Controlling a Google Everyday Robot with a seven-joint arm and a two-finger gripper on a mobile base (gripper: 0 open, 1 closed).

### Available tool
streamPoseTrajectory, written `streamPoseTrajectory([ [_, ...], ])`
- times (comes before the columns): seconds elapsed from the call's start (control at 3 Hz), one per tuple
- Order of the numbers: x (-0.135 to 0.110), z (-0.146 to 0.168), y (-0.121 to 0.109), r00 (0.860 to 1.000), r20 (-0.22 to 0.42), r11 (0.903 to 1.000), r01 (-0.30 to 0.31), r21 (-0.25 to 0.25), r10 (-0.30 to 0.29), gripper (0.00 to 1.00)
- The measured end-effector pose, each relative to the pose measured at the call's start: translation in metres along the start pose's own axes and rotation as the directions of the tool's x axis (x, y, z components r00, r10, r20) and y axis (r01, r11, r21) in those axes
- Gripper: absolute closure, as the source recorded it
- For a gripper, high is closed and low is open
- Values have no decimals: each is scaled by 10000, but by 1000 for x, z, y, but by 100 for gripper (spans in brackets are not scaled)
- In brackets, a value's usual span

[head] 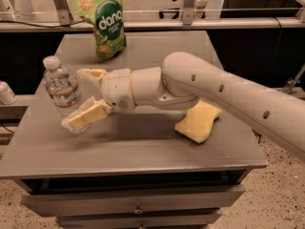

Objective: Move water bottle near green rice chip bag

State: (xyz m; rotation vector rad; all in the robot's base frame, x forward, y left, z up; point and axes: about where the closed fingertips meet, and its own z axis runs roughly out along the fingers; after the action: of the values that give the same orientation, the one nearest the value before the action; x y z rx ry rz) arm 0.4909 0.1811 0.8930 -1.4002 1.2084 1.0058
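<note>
The water bottle [61, 86] stands upright at the left of the grey table [143, 149], clear with a white cap and a red-banded label. My gripper [74, 98] has reached it from the right and is open. One finger lies behind the bottle's right side, and the other crosses in front of its base. The jaws straddle the bottle without visibly squeezing it. The green rice chip bag [107, 25] stands at the table's back edge, left of centre, well behind the bottle.
A yellow wavy sponge [198, 123] lies on the table's right half, partly under my arm. Metal frame legs and a rail run behind the table. A white object [5, 92] sits off the left edge. Drawers are below the front edge.
</note>
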Motion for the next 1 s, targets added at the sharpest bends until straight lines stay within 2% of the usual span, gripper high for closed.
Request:
streamPoseTrajectory([
  [0.33,2,2,0,9988,98,9986,-481,208,479,42],
  [0.67,0,-6,-1,9976,58,9963,-691,516,689,65],
  [1.0,-11,-26,-12,9982,-230,9944,-522,921,546,88],
])
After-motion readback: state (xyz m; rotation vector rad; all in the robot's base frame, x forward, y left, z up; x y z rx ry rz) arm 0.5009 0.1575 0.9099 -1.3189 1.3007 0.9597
